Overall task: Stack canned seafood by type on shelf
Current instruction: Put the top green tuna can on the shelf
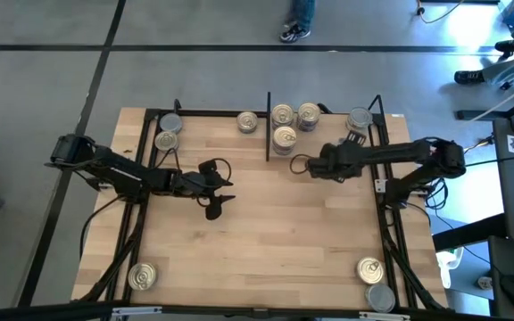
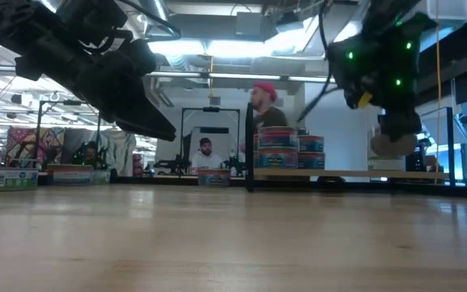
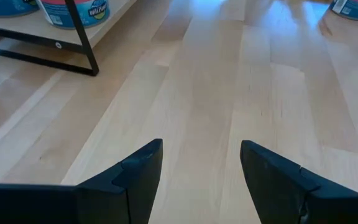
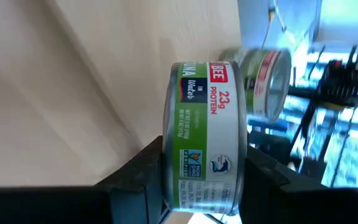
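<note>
At least 4 tins (image 1: pixel 294 123) sit stacked right of the divider (image 1: pixel 268 125), upper centre; about 7 lie scattered. Right gripper (image 4: pixel 199 180) clamps a green tin (image 4: pixel 205 137); left gripper (image 3: pixel 201 163) hangs empty, spread.

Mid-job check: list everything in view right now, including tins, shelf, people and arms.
far-left tins: three, two gold lids and one grey, on the tabletop left of the shelf
right-bay tins: at least five, gold ones stacked by the divider, one grey at the far right
near-edge tins: three, one gold at the left corner, one gold and one grey at the right corner
held tin: one, green-and-white label, in the right gripper
shelf: one, light wood, black bars, table's far side
divider: one, black, at the shelf's left end
people: two, beyond the table
left gripper: open, empty, over bare tabletop
right gripper: shut on the held tin, near the shelf's right end
</note>
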### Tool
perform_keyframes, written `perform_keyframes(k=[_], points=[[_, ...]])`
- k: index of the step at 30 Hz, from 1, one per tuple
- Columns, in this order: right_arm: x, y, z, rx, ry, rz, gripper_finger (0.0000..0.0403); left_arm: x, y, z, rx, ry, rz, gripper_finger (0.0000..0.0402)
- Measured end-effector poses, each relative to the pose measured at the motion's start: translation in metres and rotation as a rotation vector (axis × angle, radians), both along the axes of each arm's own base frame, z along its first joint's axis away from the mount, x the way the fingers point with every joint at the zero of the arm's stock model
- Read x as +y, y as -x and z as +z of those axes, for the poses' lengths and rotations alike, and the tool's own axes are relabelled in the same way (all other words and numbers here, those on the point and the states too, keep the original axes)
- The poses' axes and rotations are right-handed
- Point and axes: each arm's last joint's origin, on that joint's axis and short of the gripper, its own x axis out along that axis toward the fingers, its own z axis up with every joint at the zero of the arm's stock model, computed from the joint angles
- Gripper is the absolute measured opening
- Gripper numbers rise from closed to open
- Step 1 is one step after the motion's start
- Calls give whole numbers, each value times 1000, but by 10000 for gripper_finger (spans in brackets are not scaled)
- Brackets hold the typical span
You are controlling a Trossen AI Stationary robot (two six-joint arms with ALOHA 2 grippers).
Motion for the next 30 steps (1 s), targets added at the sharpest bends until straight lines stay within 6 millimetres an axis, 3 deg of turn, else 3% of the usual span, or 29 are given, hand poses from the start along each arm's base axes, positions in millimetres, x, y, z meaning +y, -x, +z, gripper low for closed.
perform_keyframes(k=[14,30], points=[[-37,24,-29,20,-11,-157,145,0,0,0,-2,1,0,214],[-57,30,-32,28,-3,-189,167,0,0,0,-3,2,1,214]])
